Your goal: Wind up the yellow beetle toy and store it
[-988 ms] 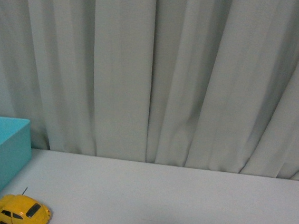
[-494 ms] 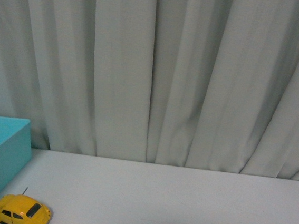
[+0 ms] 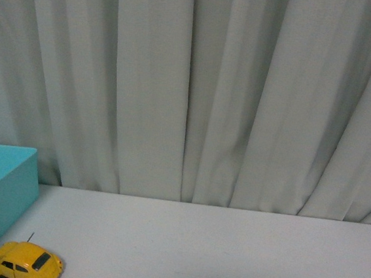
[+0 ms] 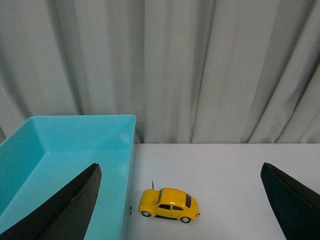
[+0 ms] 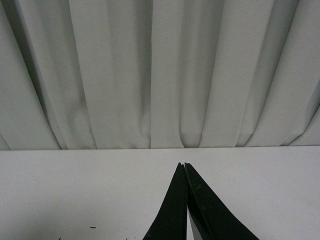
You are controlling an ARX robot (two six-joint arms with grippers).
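Spreading the left gripper (image 4: 180, 167) wide and grasping nothing, with one dark finger (image 4: 65, 210) hanging over the open turquoise bin (image 4: 75, 122) and the other finger (image 4: 292, 202) hanging over bare white table (image 4: 235, 170) on the opposite side. Framing the yellow beetle toy (image 4: 169, 205) between those two fingers in the left wrist view, nearer the finger on the bin's side, and touching neither of them. Resting on its wheels on the table, side-on to that camera, just beside the bin's outer wall with a thin strip of tabletop showing between them. Poking a thin antenna (image 4: 152, 185) up from the end of the toy nearest the bin.

Pressing the right gripper (image 5: 183, 165) closed, fingertips meeting and clamping nothing between them. Pointing across the table (image 5: 75, 190) toward the pale grey curtain (image 5: 160, 75), with a few tiny dark specks (image 5: 92, 227) lying on the surface to one side of the fingers.

Sitting at the lower left edge of the front view, yellow beetle toy (image 3: 24, 261) upright on the table (image 3: 227, 248), close by the near end of the turquoise bin (image 3: 0, 187) and apart from it, antenna (image 3: 31, 236) tilting slightly away from the bin. Hanging in long vertical folds behind everything and reaching down to the table's far edge, curtain (image 3: 191, 80) filling most of that view.
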